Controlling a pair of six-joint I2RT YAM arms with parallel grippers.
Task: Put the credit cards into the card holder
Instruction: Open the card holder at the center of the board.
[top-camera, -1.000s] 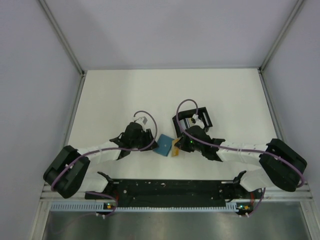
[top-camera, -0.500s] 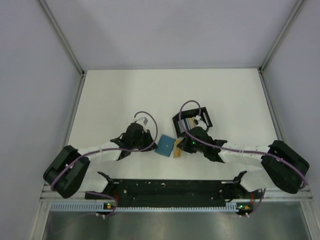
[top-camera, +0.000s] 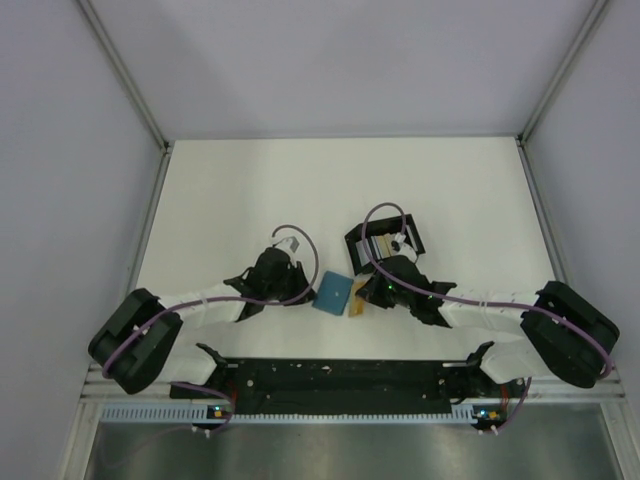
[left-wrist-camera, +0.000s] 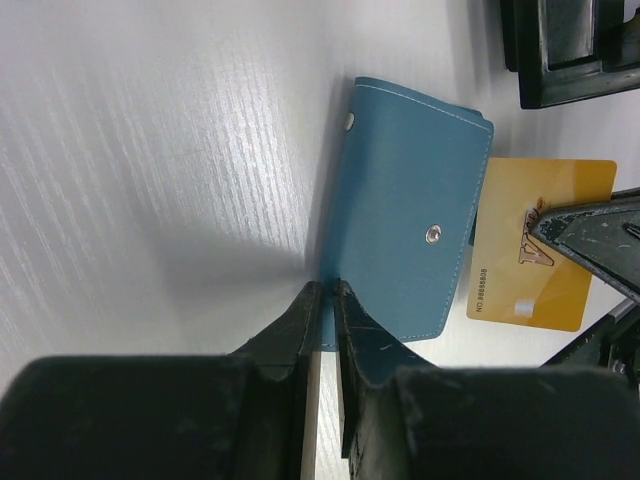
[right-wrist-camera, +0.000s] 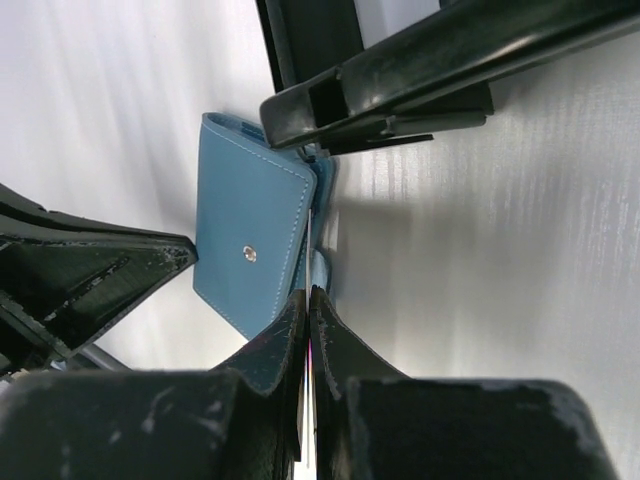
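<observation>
Left claw (left-wrist-camera: 322, 300): over the last second its jaws have drawn in from half spread to almost together. It now pinches the near edge of the card holder (left-wrist-camera: 410, 220), with the teal edge caught between its two tips.
Right claw (right-wrist-camera: 307, 315): unchanged, pressed together on the orange card (left-wrist-camera: 530, 265), which shows edge-on between its tips in its own view.
Card holder: it lies flat near the middle of the desk (top-camera: 250, 190), looks folded, and has a snap stud facing up. In the top view it has slid slightly toward 3 o'clock as the left arm came in from 9 o'clock.
Orange card: it sits at the holder's 4 o'clock in the top view, with one edge touching the holder's side. Whether that edge is already inside a pocket cannot be told.
Black tray (top-camera: 418, 235): it stands at the holder's 1 o'clock, just beyond the right claw, with more cards lying in it.
What the change means: the holder now seems anchored, so the right claw should be able to push the card against it without the holder skating away.
Progress: probably early, since no card is visibly seated and the tray's cards remain.
Risk: the pinch is only on the holder's rim, so a firm push may pivot it.
</observation>
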